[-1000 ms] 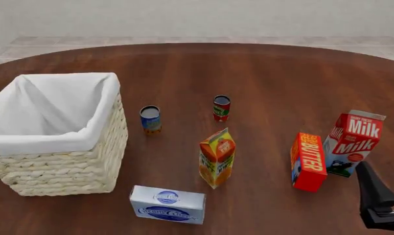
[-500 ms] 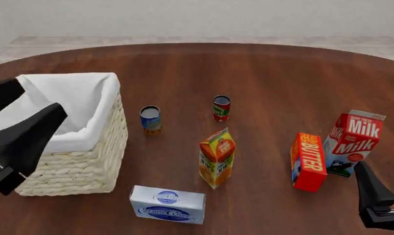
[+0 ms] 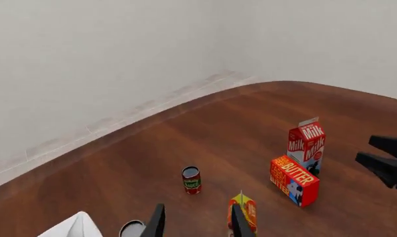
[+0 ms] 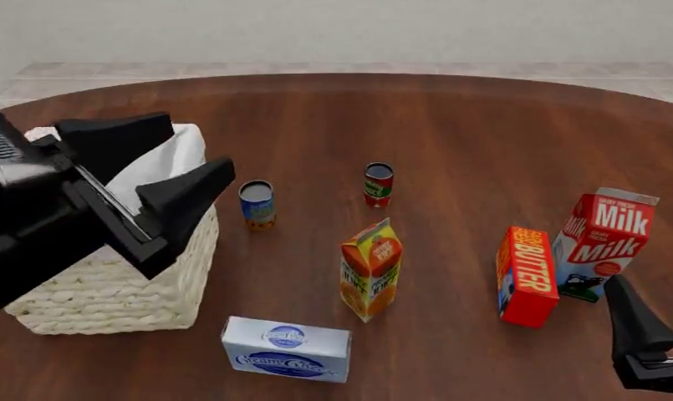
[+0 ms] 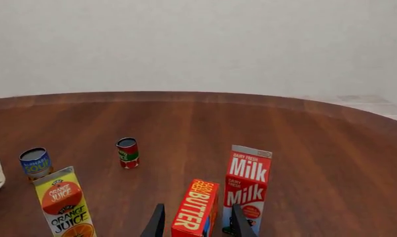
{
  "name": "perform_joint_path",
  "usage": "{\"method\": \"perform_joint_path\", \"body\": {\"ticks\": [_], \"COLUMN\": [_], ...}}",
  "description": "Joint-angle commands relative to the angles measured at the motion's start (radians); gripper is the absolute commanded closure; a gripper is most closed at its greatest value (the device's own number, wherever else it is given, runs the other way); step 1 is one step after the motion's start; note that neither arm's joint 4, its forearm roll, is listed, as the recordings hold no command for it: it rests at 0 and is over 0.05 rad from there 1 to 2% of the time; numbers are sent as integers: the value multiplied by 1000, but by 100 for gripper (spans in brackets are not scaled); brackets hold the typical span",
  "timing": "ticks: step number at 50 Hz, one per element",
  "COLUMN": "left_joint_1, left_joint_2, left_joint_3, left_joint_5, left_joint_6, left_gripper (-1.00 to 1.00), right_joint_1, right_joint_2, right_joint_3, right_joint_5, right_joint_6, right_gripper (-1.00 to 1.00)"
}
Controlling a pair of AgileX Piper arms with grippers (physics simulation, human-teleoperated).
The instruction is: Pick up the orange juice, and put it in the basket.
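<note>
Nearest the front camera, a cream cheese box [image 4: 286,348] lies before the upright orange juice [image 4: 371,269], mid-table. The left gripper [image 4: 163,171], fingers spread and empty, hangs over the basket [image 4: 124,288], hiding its lining. The right wrist view shows the right gripper [image 5: 195,223] spread behind the butter box [image 5: 196,208]; milk carton [image 4: 604,242] stands beside it, two cans [image 4: 378,184] beyond.

Left arm: enters from the left edge of the front view, raised high and large in the picture.
Left gripper [image 4: 178,167]: points right and a little far; two dark fingers [image 4: 113,138] spread with a clear gap between them, nothing held.
Right arm: only its tip shows at the near right corner, low.
Right gripper [image 5: 196,220]: fingers parted, pointing far, nothing gripped.
</note>
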Motion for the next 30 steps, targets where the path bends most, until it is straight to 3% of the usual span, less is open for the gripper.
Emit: {"method": "perform_joint_path", "body": {"ticks": [1, 12, 15, 17, 30], "left_joint_1": [-64, -106, -132, -128, -132], "left_joint_2": [189, 335, 365, 376, 445], "left_joint_3": [-68, -68, -72, -56, -30], "left_joint_5": [-87, -183, -199, -224, -283], "left_joint_6": [-8, -9, -51, -13, -14], "left_gripper": [-100, -100, -100, -100, -100], "right_joint_1": [-2, -4, 1, 2, 6], "right_joint_2": [-1, 3, 5, 6, 5], "right_joint_3": [0, 0, 0, 0, 0], "right_joint_5": [1, -1, -3, -3, -3], "right_joint_6": [2, 5, 8, 9, 10], "right_gripper": [-100, -100, -100, -100, -100]}}
